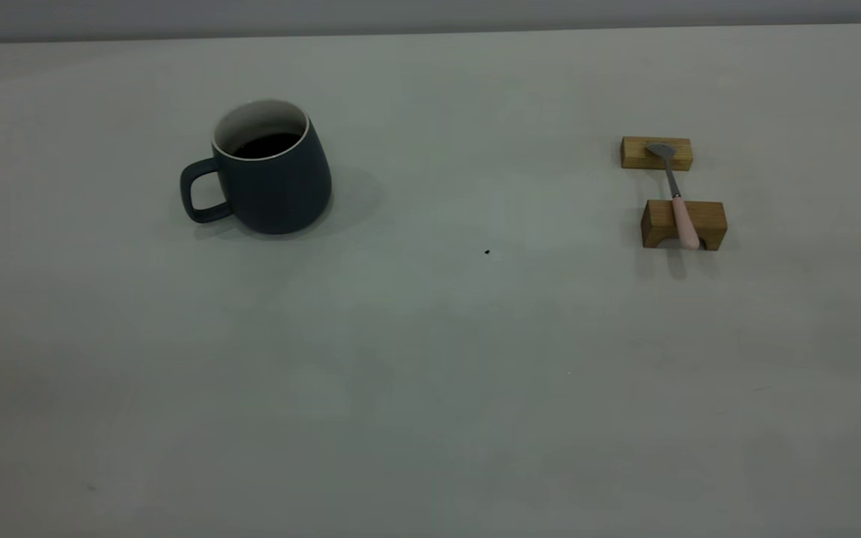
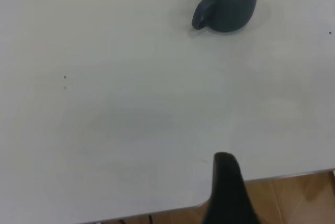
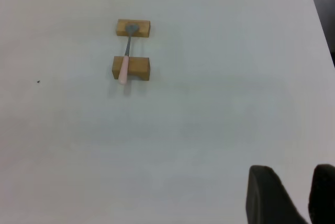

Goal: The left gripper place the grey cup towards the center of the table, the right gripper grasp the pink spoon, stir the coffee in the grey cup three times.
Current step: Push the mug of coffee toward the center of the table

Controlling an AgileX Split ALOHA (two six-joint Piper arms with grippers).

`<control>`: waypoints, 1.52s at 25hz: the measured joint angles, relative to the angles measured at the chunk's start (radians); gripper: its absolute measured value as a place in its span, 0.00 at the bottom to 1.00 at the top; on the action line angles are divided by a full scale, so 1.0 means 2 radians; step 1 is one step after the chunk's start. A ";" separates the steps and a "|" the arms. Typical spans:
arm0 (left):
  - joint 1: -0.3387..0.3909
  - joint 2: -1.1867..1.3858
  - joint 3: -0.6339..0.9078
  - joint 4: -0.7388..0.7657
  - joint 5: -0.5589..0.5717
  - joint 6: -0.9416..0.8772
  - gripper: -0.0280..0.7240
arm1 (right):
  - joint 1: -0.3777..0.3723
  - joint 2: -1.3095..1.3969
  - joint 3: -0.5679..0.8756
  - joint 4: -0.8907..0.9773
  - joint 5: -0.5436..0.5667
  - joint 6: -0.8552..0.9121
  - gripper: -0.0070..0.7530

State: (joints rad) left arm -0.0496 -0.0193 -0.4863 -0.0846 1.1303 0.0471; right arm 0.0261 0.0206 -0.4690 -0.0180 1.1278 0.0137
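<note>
The grey cup stands upright on the left half of the table, its handle pointing left, with dark coffee inside. In the left wrist view the grey cup is far off, and my left gripper shows only as a dark shape at the table's near edge. The pink spoon lies across two wooden blocks on the right, with its metal bowl on the far one. In the right wrist view the pink spoon is distant. My right gripper is open and holds nothing. Neither gripper appears in the exterior view.
The far wooden block and the near arched block carry the spoon. A tiny dark speck marks the table's middle. The table's edge and a wooden floor show by the left gripper.
</note>
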 joint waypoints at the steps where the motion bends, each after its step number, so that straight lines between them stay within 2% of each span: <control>1: 0.000 0.000 0.000 0.000 0.000 0.000 0.79 | 0.000 0.000 0.000 0.000 0.000 0.000 0.32; 29: 0.000 0.003 0.000 0.000 0.000 0.000 0.79 | 0.000 0.000 0.000 0.000 0.000 0.000 0.32; 32: 0.000 0.038 0.000 0.000 0.000 -0.001 0.79 | 0.000 0.000 0.000 0.000 0.000 0.000 0.32; 38: 0.000 0.205 -0.001 0.003 -0.010 -0.001 0.79 | 0.000 0.000 0.000 0.000 0.000 0.000 0.32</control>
State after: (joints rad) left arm -0.0496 0.3900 -0.4874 -0.0778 1.1108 0.0442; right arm 0.0261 0.0206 -0.4690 -0.0180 1.1278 0.0137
